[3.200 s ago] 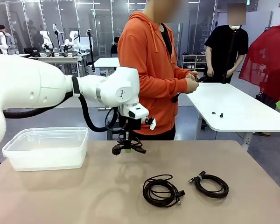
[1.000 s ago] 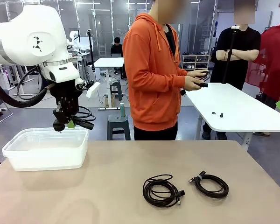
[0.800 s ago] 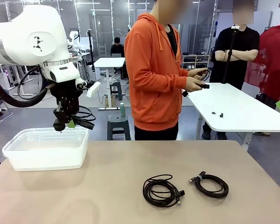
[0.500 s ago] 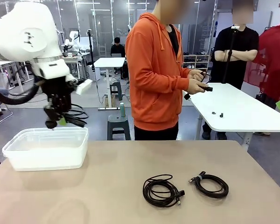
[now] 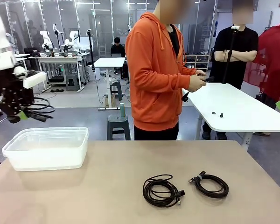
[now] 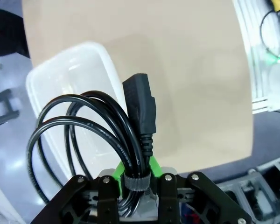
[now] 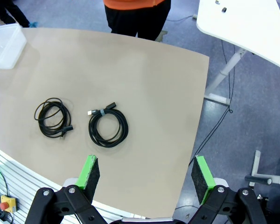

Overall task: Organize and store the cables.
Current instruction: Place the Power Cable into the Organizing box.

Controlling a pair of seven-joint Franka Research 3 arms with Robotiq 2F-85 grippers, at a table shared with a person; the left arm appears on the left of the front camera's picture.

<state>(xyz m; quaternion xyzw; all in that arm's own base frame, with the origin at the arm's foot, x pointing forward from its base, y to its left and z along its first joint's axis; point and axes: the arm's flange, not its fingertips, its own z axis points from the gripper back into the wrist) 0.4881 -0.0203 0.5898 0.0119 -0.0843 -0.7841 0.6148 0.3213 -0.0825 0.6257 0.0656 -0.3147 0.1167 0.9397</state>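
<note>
Lab floor (image 5: 84, 116) behind left gripper (image 5: 17, 116), arm cropped, clamping coiled cable (image 6: 140, 107); right gripper (image 7: 146, 171) spread wide.

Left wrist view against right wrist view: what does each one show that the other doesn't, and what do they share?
Left wrist view: the left gripper shut on a coiled black power cable with a chunky plug, the clear plastic bin beyond it. Right wrist view: the right gripper open, pads wide apart, high above a loose cable coil and a tied cable coil lying apart on the tan table. Shared: the tan table and the bin.
</note>
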